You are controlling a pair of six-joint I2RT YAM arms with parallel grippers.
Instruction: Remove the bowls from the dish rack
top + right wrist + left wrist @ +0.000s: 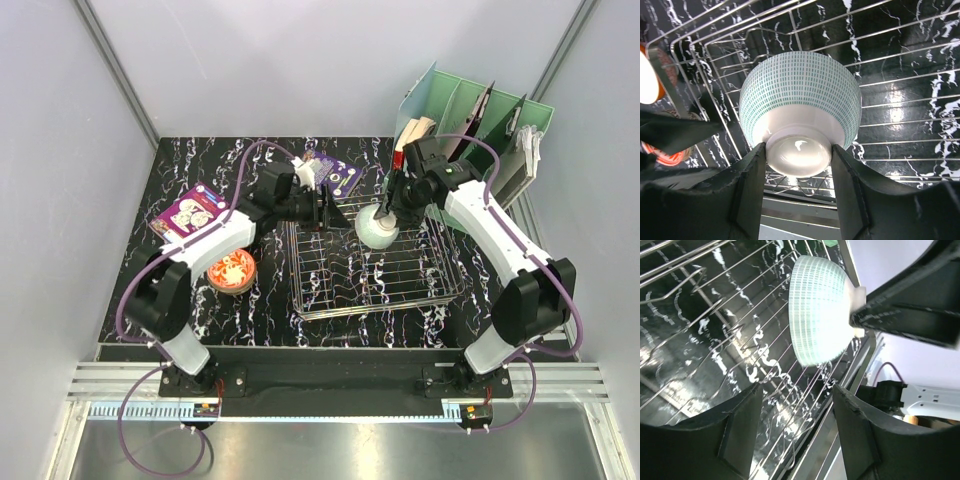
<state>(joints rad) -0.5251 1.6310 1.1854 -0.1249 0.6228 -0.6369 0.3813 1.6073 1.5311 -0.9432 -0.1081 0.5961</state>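
Note:
The pale green patterned bowl (378,228) hangs upside down, mouth towards the dish rack (440,285), above the rack's back part. My right gripper (392,210) is shut on its white foot ring; in the right wrist view the bowl (800,95) sits between both fingers of the gripper (797,155). My left gripper (322,210) is open and empty at the rack's back left edge, facing the bowl (817,310). No other bowl shows inside the rack (900,50). A red-pink floral bowl (231,271) stands on the table left of the rack.
A mint-green file organizer (470,120) stands at the back right, close behind my right arm. Two purple packets (192,212) (335,175) lie on the black marbled table at the back left. Grey walls enclose the table.

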